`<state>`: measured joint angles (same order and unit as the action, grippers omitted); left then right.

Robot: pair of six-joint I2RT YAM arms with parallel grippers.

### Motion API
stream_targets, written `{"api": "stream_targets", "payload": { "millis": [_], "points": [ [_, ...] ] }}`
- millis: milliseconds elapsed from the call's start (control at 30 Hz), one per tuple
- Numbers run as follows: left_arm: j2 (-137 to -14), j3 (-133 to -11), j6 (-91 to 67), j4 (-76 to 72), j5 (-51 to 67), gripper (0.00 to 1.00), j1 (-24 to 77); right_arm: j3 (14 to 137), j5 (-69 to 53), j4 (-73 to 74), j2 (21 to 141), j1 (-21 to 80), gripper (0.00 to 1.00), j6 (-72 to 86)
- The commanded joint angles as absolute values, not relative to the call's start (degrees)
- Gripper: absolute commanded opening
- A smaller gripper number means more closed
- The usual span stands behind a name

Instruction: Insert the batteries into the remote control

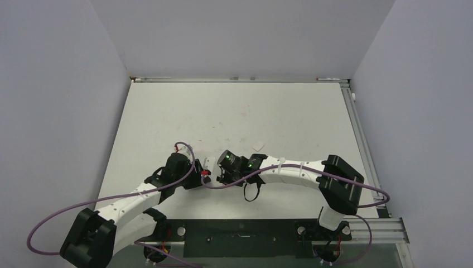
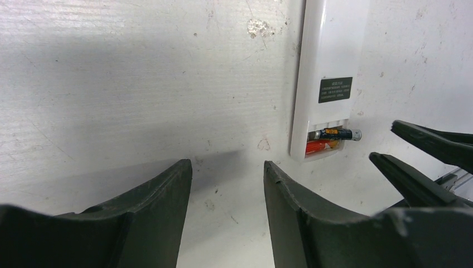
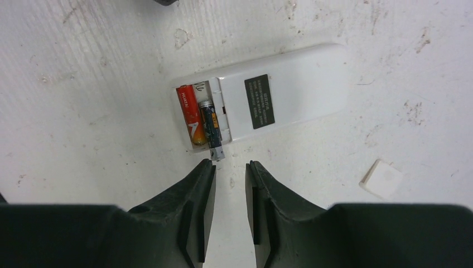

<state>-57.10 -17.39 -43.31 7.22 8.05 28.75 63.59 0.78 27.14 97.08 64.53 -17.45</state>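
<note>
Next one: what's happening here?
The remote control lies back up on the table, battery bay uncovered. The red battery sits in its slot; the dark battery beside it is only partly in, one end poking past the edge. The right end effector hovers just off that end, slightly open and empty. The left end effector is nearby, open and empty. A small white square piece lies on the table.

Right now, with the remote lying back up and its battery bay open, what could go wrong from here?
1. The dark battery juts past the edge of the remote control, beside the seated red battery. A nudge from the right gripper, open just short of it, might tip it out rather than seat it.
2. Nothing holds the remote control: the left gripper is open and empty beside it, so a push could slide it across the table.
</note>
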Motion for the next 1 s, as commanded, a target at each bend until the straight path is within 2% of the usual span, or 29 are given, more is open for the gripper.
{"api": "stream_targets", "payload": {
  "millis": [0, 700, 967],
  "points": [
    [-57.72, -18.11, -43.25, 6.15, 9.25, 0.47, 28.56, 61.98, 2.69, 23.39, 91.82, 64.17, 0.28, -14.88],
    [-65.11, -20.48, -43.93, 3.21, 12.63, 0.46, 29.33, 51.06, 9.34, 13.07, 79.99, 62.23, 0.29, 5.14],
    [-69.48, -21.3, -45.75, -1.34, 14.45, 0.38, 30.23, 43.96, 12.52, 5.24, 71.04, 62.09, 0.25, 14.11]
  ]
}}
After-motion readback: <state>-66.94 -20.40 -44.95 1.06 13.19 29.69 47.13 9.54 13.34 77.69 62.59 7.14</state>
